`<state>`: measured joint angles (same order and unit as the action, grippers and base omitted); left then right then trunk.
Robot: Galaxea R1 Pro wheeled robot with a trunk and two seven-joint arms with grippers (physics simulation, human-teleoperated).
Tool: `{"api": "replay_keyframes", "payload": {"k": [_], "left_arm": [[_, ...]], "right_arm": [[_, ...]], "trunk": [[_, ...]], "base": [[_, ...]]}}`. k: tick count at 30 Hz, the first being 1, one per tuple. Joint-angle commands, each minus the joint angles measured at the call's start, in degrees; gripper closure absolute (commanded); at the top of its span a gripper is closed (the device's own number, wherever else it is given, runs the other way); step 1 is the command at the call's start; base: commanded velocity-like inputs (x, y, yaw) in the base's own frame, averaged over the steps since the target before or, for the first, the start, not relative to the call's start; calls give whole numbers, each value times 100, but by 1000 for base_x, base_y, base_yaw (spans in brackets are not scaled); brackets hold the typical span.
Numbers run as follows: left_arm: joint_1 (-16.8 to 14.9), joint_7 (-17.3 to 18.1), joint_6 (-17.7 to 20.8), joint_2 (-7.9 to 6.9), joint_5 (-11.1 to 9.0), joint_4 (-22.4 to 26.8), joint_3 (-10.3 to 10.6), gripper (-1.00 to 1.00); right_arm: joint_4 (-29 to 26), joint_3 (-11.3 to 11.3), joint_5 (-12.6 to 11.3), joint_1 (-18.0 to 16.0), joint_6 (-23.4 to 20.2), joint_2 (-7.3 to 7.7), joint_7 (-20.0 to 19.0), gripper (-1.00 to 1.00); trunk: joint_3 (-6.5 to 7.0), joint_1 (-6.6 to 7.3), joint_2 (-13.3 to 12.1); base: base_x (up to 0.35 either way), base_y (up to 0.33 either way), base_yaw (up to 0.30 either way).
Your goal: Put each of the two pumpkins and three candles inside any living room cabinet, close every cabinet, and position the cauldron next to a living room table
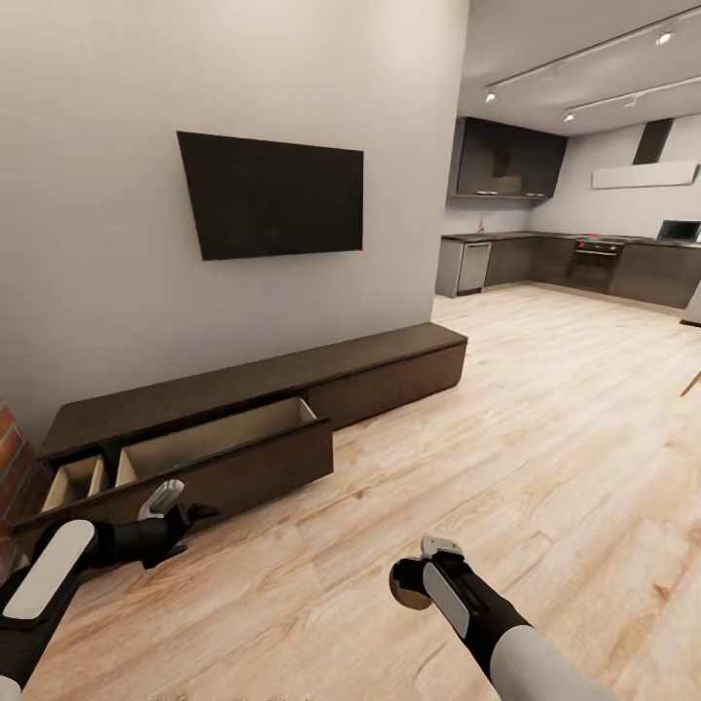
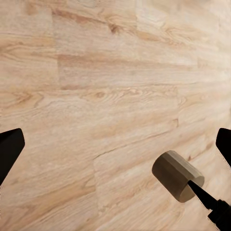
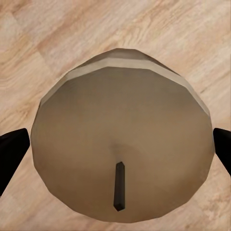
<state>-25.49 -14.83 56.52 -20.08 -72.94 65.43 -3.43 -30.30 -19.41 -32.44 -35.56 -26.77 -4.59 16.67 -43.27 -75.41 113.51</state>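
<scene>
The cabinet (image 1: 292, 365) is a long, low, dark-brown unit against the grey wall. Two of its drawers stand pulled out with pale insides: a wide one (image 1: 219, 440) and a narrow one (image 1: 73, 482) to its left. I see nothing in either. My left gripper (image 1: 185, 508) is open, well above the floor, still short of the wide drawer. My right gripper (image 1: 421, 570) is shut on a tan cylindrical candle (image 1: 407, 586) with a dark wick (image 3: 118, 185), held above the floor. The candle (image 2: 177, 175) shows beside the left fingers. Pumpkins and cauldron are out of view.
A black TV (image 1: 273, 195) hangs on the wall above the cabinet. Red brickwork (image 1: 10, 458) borders the far left. Light wood floor (image 1: 545, 428) stretches right toward a grey kitchen (image 1: 574, 258) at the back.
</scene>
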Motion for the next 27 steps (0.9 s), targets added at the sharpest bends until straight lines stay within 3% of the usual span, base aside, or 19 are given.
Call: {"api": "replay_keyframes", "payload": {"k": [1,7,12,27], "left_arm": [[-4,-54,22,-6,-61,5,-8,-100],[-1,-40,25,28,-116,12,-34,-100],[-5,-46,25,87,-117,25,-19,-100],[-6,-55,25,84,-118,22,-4,-100]], "right_arm": [[-11,-36,-61,-4,-14,4,55,100],[-11,-36,-61,-4,-12,25,43,100],[-11,-36,-61,-4,-12,32,39,100],[-14,-45,-53,-5,-12,15,38,100]], "trunk": [[-8,1,3],[-21,1,3],[59,110,-198],[295,440,-799]], "base": [[10,-68,276],[3,-19,276],[0,-1,276],[0,0,276]]}}
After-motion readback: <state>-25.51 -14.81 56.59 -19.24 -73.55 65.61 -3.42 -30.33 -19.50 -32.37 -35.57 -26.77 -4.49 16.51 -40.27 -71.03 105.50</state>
